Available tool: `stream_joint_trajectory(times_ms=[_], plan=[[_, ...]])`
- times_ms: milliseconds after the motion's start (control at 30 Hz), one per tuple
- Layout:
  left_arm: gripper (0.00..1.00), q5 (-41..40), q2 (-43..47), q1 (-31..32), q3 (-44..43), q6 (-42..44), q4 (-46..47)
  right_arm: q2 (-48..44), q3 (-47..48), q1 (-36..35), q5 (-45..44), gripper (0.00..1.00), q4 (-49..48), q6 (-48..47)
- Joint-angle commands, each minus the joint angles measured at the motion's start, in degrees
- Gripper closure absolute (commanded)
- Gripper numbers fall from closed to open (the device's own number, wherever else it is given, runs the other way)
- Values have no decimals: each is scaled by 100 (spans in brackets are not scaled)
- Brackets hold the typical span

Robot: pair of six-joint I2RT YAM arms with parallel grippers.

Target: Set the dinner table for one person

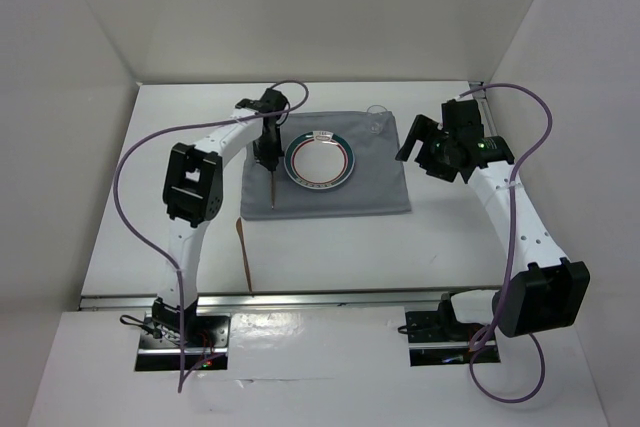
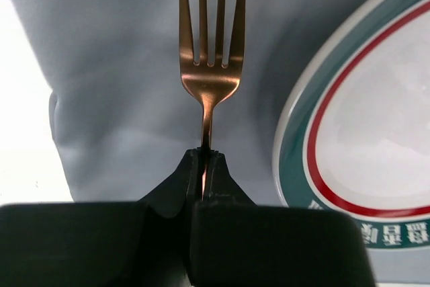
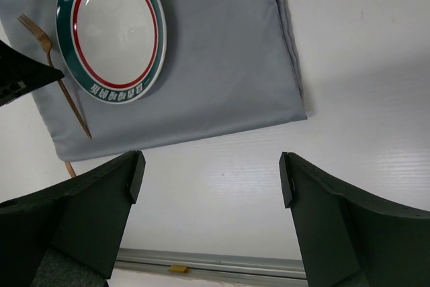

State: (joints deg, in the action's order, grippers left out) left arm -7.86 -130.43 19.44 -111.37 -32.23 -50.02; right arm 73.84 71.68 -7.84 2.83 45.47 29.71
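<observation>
Up close, fork [image 2: 208, 78] within pinch of left tool [image 2: 203, 160]

You see a round white ceramic plate [image 1: 320, 159] ringed by a broad teal-green band and a thin red line, with small printed marks in the band. The square cloth [image 1: 380, 192] is plain mid-grey. The slim metal fork [image 2: 207, 78] gleams copper-rose, and the flat matte tabletop [image 1: 330, 247] is plain white.

A lab: white panels [image 1: 330, 7] wall the dinner table [image 1: 330, 257].
</observation>
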Motion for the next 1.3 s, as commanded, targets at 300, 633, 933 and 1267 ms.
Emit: stream_joint_trajectory(times_ms=[300, 633, 933, 1267], plan=[[98, -207, -395, 25, -648, 32, -263, -72, 83, -16, 60, 6, 5, 26], [77, -260, -844, 25, -1396, 85, -570, -19, 83, -16, 112, 6, 58, 78], [37, -524, -229, 25, -1202, 24, -570, -72, 197, -16, 182, 6, 111, 78], [37, -638, 1896, -124, -685, -29, -1167, 217, -83, -2594, 157, 7, -705, 832]])
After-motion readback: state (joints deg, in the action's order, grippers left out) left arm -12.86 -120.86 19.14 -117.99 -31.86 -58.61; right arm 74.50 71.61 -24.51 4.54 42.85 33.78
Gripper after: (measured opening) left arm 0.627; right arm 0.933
